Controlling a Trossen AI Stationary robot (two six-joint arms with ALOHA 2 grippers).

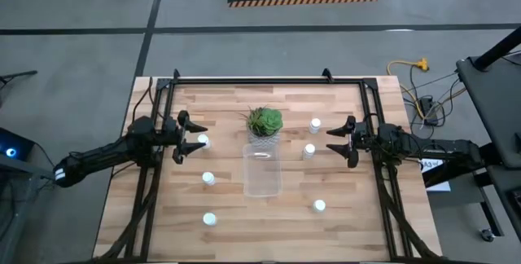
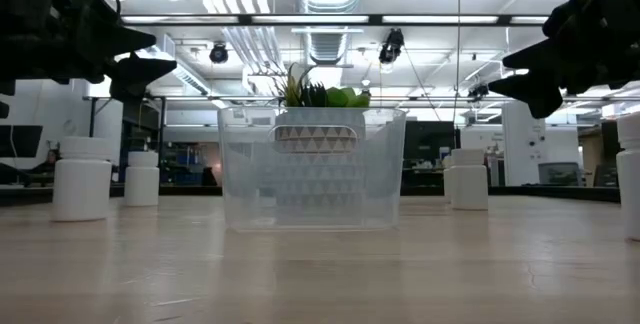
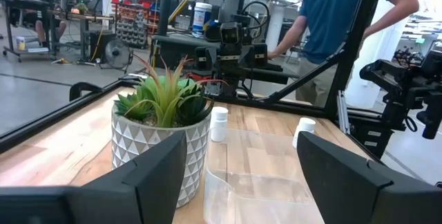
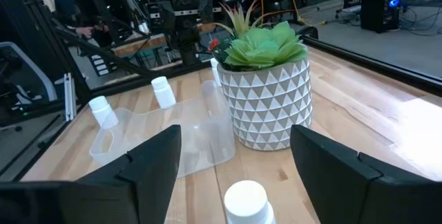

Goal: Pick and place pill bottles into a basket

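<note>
Six small white pill bottles stand upright on their bases on the wooden table: three on the left (image 1: pixel 203 141) (image 1: pixel 208 178) (image 1: pixel 209 219) and three on the right (image 1: pixel 315 124) (image 1: pixel 309 151) (image 1: pixel 319 206). The clear basket (image 1: pixel 262 169) sits at the middle, just near of the potted plant (image 1: pixel 264 122). My left gripper (image 1: pixel 192 137) is open and raised, next to the far left bottle. It holds nothing (image 3: pixel 242 162). My right gripper (image 1: pixel 332 140) is open and raised. In its wrist view (image 4: pixel 235 144) a bottle cap (image 4: pixel 246 200) shows low between the fingers, untouched.
The plant in its white patterned pot (image 2: pixel 315 139) stands right behind the basket (image 2: pixel 312 179). A black frame rail (image 1: pixel 269 81) runs along the table's far edge and down both sides. A person in a blue shirt (image 3: pixel 345 23) stands beyond the table.
</note>
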